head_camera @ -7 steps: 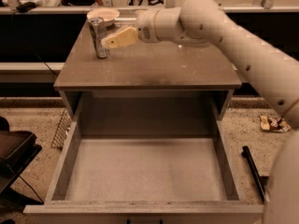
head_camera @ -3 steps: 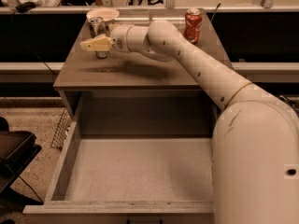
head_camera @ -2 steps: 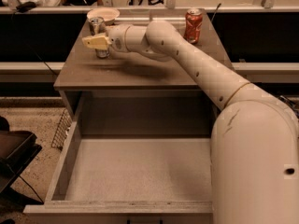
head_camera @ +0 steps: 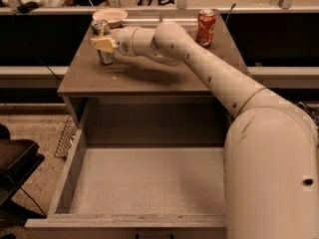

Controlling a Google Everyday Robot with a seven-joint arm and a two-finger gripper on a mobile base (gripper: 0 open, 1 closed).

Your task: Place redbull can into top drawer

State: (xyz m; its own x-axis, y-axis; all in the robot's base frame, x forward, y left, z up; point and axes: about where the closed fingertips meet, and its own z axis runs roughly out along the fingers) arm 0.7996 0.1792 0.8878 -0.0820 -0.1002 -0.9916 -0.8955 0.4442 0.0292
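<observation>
The redbull can (head_camera: 105,58), slim and silver-grey with a shiny top, stands near the back left corner of the grey cabinet top (head_camera: 149,78). My gripper (head_camera: 103,43) is at the can, its yellowish end lying across the can's middle, and the arm reaches in from the lower right. The can's base rests on the cabinet top. The top drawer (head_camera: 69,171) is pulled out wide below the cabinet front, and its flat grey floor holds nothing.
A red soda can (head_camera: 206,27) stands at the back right of the cabinet top. A pale bowl (head_camera: 110,16) sits behind the redbull can. A wire basket (head_camera: 65,138) hangs left of the drawer, and a black object (head_camera: 15,161) lies at the far left.
My gripper has moved left from beside the redbull can onto it, and in the last second it has stayed there. The can has moved slightly left.
</observation>
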